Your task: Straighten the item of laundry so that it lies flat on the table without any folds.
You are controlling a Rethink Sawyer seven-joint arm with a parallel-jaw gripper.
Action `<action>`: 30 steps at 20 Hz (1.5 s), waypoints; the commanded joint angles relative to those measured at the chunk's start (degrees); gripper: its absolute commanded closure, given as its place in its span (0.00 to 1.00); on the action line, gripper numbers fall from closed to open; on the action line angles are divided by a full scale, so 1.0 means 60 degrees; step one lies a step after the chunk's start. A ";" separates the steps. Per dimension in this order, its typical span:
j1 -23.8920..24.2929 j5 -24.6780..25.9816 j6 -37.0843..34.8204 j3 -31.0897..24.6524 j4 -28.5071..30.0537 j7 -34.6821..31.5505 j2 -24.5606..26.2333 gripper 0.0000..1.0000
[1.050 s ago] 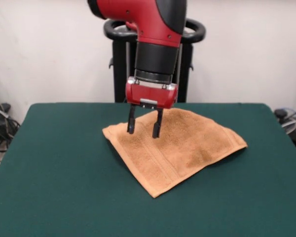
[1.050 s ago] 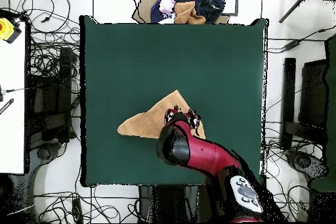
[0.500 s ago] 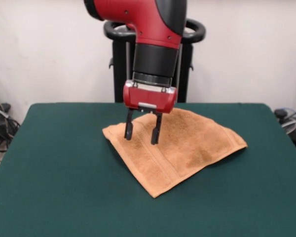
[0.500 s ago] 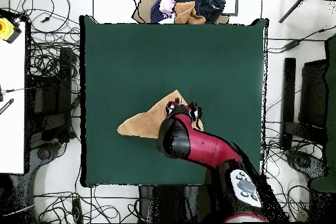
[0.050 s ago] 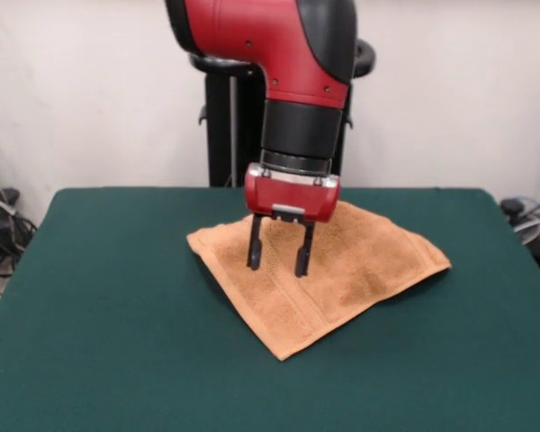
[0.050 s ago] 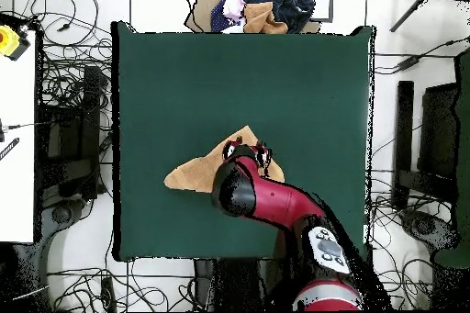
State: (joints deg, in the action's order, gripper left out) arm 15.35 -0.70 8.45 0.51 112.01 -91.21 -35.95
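The item of laundry [image 5: 342, 261] is an orange-tan terry towel folded over into a rough triangle on the green table [image 5: 108, 324]. Its woven band stripes run near the corner that points toward the camera. In the overhead view the arm covers much of the towel [image 6: 195, 173], and the table [image 6: 229, 80] spreads wide around it. My gripper [image 5: 277, 257] hangs open well above the towel, near its corner toward the camera, fingers pointing down, with nothing between them. The gripper [image 6: 248, 151] shows only partly past the arm in the overhead view.
A pile of other clothes [image 6: 262, 6] lies beyond the table's far edge in the overhead view. Cables and stands surround the table on the floor. A black stand [image 5: 225, 117] rises behind the table.
The gripper has shifted to the right in the front view and come forward over the towel, near its corner toward the camera. The towel has not moved.
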 commanded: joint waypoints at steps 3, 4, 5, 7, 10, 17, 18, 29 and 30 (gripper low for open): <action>-0.0494 -0.0788 0.0076 -0.0268 -0.0403 -0.2251 0.0464 0.00; -0.0459 -0.0784 0.0102 -0.0292 -0.0583 -0.2180 0.0601 0.00; -0.0344 -0.0725 0.0121 -0.0405 -0.0767 -0.2095 0.0756 0.00; -0.0240 -0.0707 0.0174 -0.0529 -0.0997 -0.2047 0.0976 0.00; -0.0391 -0.0835 0.0302 -0.0421 -0.1068 -0.2129 0.0975 0.00; -0.0282 -0.0654 0.0943 -0.0512 -0.1189 -0.2258 0.1479 0.00; -0.0240 -0.0616 0.0982 -0.0522 -0.1261 -0.2226 0.1568 0.00; 0.0330 -0.0114 0.1049 -0.0747 -0.1315 -0.1900 0.1815 0.00; 0.0348 -0.0109 0.0978 -0.0725 -0.1268 -0.1873 0.1751 0.00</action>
State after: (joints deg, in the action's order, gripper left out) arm 16.17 -2.38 12.90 0.29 106.43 -91.21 -26.47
